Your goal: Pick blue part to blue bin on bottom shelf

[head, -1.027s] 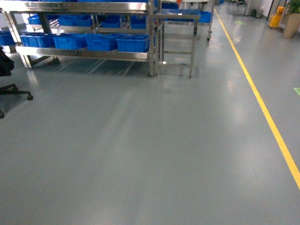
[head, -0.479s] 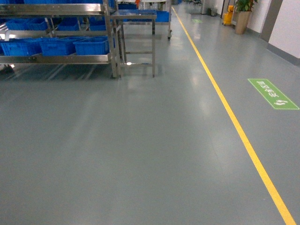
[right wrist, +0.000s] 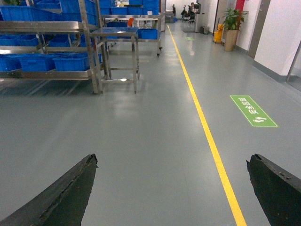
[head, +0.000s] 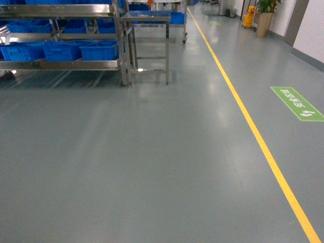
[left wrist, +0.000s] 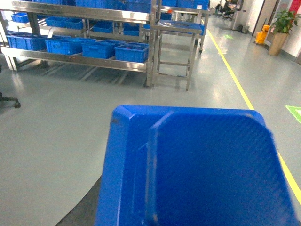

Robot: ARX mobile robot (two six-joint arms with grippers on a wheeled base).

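A large blue part (left wrist: 202, 165) fills the lower left wrist view, hanging above the floor with my left gripper (left wrist: 174, 202) shut on it. Only one dark finger (left wrist: 82, 209) shows at its left edge. My right gripper (right wrist: 171, 160) is open over bare floor, holding nothing. Neither gripper shows in the head view. Several blue bins (head: 98, 49) stand in a row on the bottom shelf (head: 66, 64) of the steel rack, far ahead on the left. They also show as blue bins (left wrist: 131, 52) in the left wrist view and blue bins (right wrist: 70, 61) in the right wrist view.
A small steel table (head: 147, 17) stands against the rack's right end. A yellow floor line (head: 253, 131) runs down the aisle, with a green floor sign (head: 297, 103) to its right. A potted plant (head: 263, 20) and yellow bucket (head: 247, 19) stand far back. A chair base (left wrist: 9, 100) is at left.
Over the last second the head view swung right: the rack slid to the upper left and the green sign came in. Since half a second ago it has barely shifted.
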